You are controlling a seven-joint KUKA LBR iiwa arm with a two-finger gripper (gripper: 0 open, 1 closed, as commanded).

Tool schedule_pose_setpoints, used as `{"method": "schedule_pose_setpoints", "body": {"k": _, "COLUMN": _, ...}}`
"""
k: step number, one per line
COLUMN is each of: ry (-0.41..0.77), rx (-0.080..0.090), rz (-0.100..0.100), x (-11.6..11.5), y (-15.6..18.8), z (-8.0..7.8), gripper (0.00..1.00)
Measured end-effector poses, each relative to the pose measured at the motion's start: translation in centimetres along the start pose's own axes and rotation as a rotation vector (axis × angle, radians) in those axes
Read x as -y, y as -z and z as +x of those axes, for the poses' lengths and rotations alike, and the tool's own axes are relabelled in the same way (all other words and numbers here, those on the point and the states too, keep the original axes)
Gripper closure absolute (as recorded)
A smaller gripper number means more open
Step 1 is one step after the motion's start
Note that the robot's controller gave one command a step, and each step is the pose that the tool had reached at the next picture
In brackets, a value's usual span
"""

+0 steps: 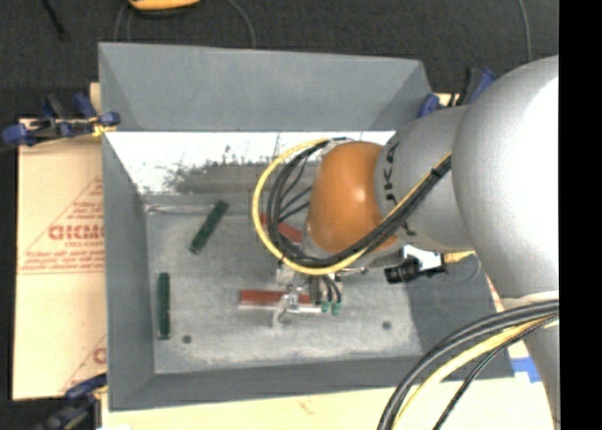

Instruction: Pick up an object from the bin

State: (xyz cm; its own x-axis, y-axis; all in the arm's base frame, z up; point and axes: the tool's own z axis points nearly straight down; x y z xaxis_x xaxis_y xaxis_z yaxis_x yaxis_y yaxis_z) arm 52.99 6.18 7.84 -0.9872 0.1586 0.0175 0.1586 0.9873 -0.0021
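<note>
pincer [299,304], grip cannot be told, at red stick [256,298]; two green sticks [207,227] [164,306] left.

You see the gripper [297,306] at a red-brown bar's [256,298] end; a slanted green bar [207,227] and an upright green bar [164,306] lie well beyond.

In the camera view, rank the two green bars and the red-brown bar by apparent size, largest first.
1. red-brown bar: largest showing, though the gripper hides its right end.
2-3. green bar by the left wall and tilted green bar: look alike, no ranking.
</note>
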Motion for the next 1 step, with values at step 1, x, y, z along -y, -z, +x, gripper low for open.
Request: {"method": "schedule_pose_setpoints", "body": {"k": 1, "ry": 0.000, "rx": 0.001, "rz": 0.000, "x": 0.00, "y": 0.01, "z": -0.02, "gripper": 1.00}}
